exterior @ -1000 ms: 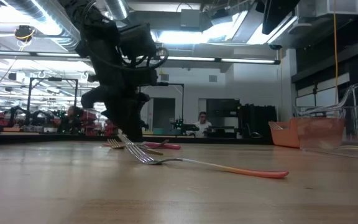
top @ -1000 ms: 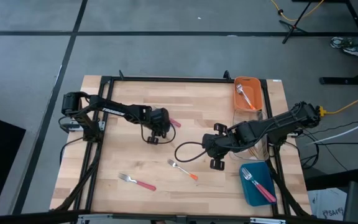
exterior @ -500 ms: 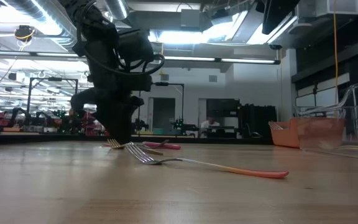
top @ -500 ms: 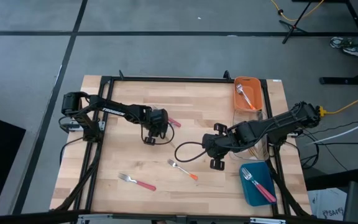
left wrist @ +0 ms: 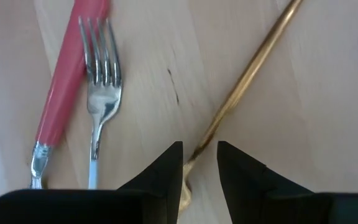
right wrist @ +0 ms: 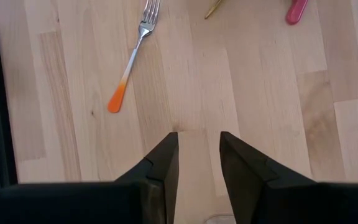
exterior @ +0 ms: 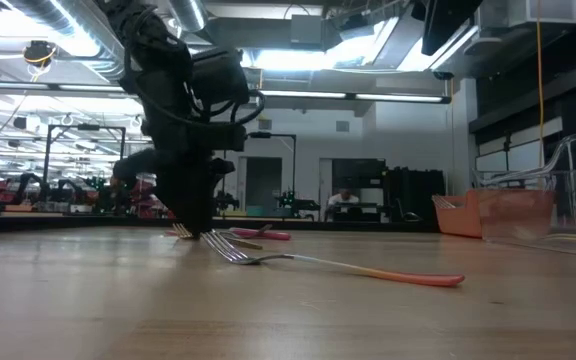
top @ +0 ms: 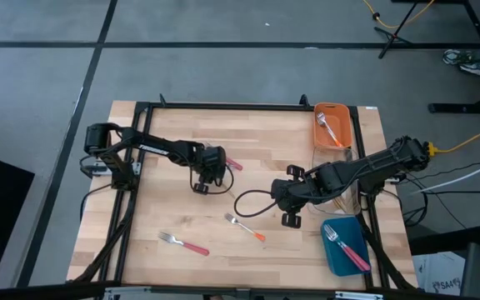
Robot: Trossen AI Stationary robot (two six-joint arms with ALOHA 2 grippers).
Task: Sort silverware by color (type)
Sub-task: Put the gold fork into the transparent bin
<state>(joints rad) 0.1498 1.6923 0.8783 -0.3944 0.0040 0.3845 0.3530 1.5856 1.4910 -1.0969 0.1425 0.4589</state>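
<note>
Looking down from the high view, the left gripper [top: 209, 167] hangs low over a small cluster of cutlery near the table's middle, a pink-handled piece [top: 233, 165] poking out just beside it. The right gripper [top: 291, 204] waits apart, with an orange-handled fork [top: 245, 227] lying a little ahead of it and a pink-handled fork [top: 183, 243] farther off; the orange bin [top: 343, 133] and blue bin [top: 337, 260] sit behind it.

From the low view, the left arm reaches down to the wood, its tips among the far cutlery, while the orange-handled fork rests nearer the camera.

Through the left wrist view, the jaws stand parted with the thin gold utensil [left wrist: 241, 87] running up out of the gap between the fingertips [left wrist: 169, 165], not yet pinched. A blue-handled fork [left wrist: 101, 93] and a red handle [left wrist: 64, 93] lie just beside one finger.

The right wrist view shows narrow-set, empty jaws over bare wood.

That gold stem looks light, stiff, slick and very flat, so it may skid or pivot; pinching across the stem close to its middle seems best.
</note>
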